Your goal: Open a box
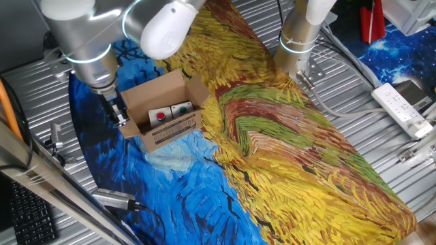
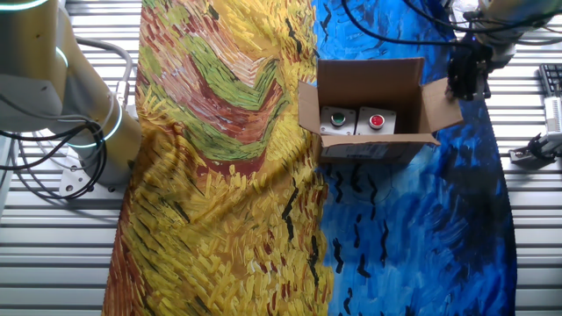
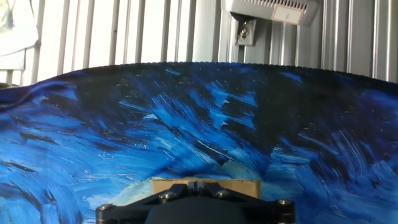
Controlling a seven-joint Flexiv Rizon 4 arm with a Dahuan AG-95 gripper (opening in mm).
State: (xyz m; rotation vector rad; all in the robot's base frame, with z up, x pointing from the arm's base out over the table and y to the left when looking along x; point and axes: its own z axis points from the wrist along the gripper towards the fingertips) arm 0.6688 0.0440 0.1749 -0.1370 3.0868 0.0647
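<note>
The box [image 1: 167, 112] is a small brown carton standing on the blue part of the painted cloth, its top flaps spread open. Inside lie two white units, one with a red button [image 1: 161, 116] and one with a green button [image 1: 182, 107]. A white printed label [image 1: 174, 129] shows on its near side. My gripper [image 1: 120, 114] is at the box's left side flap, shut above that flap's edge. In the other fixed view the box [image 2: 369, 96] has the gripper [image 2: 464, 81] at its right flap [image 2: 437, 104]. The hand view shows the flap's edge [image 3: 168, 185] beneath the gripper [image 3: 205, 185].
A painted cloth [image 1: 286, 156] covers the slatted metal table. A second arm's base [image 1: 300, 41] stands at the back. A white power strip [image 1: 403, 107] lies at the right, a keyboard [image 1: 27, 211] at the lower left, and a metal clamp [image 2: 536, 151] beside the cloth.
</note>
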